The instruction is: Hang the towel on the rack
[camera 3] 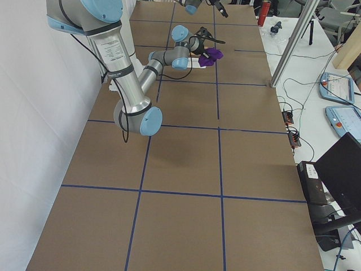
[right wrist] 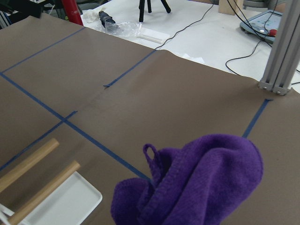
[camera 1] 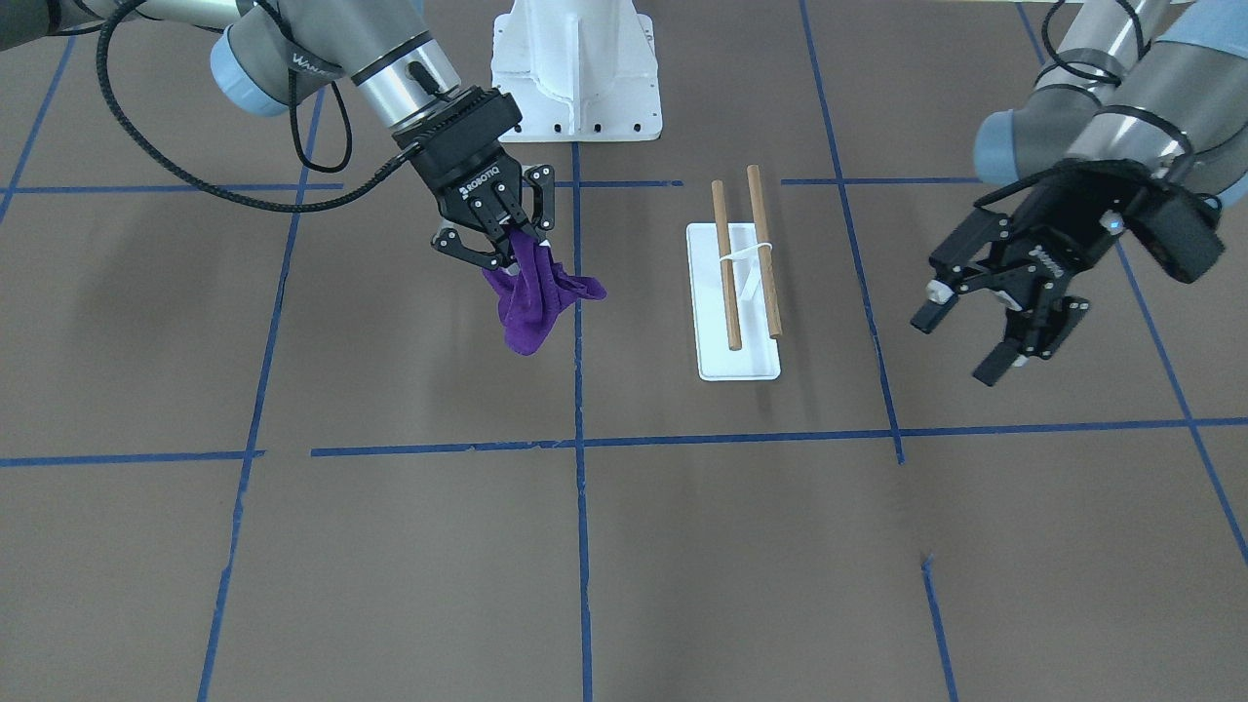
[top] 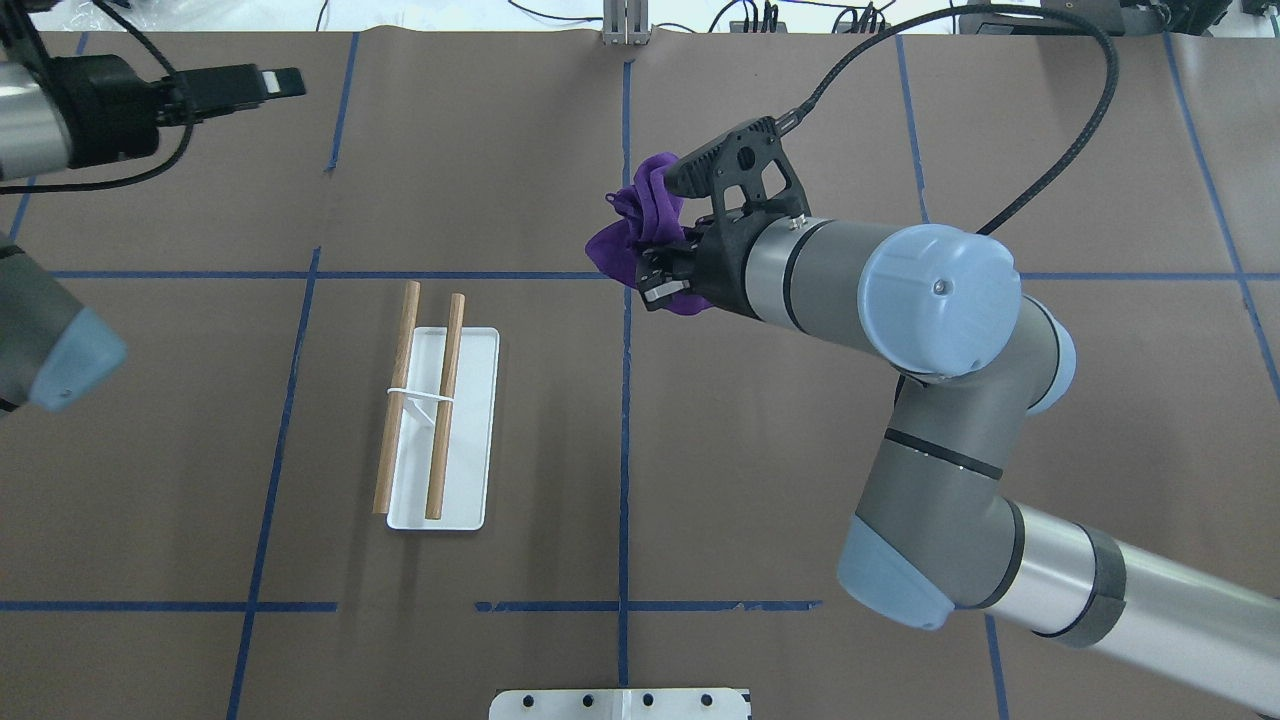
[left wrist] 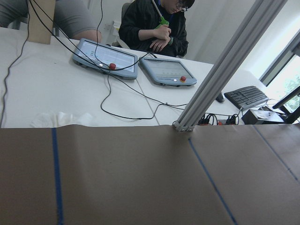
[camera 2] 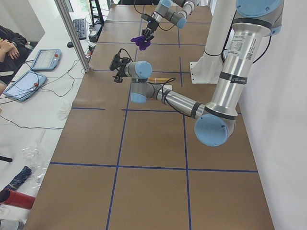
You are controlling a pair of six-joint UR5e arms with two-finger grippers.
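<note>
The purple towel (camera 1: 531, 292) hangs bunched from my right gripper (camera 1: 507, 249), which is shut on its top and holds it above the table. It also shows in the overhead view (top: 640, 225) and fills the bottom of the right wrist view (right wrist: 197, 183). The rack (camera 1: 733, 302) stands to the towel's side on its flat white base (top: 470, 440). Its two wooden dowel rods (top: 445, 400) are bare, and their ends show in the right wrist view (right wrist: 42, 192). My left gripper (camera 1: 960, 343) is open and empty, raised beyond the rack's other side.
The white bolted robot pedestal (camera 1: 575, 68) stands behind the rack. An aluminium post (left wrist: 220, 70) rises at the table's far edge, with tablets (left wrist: 105, 54) and a seated person beyond it. Blue tape lines cross the brown table.
</note>
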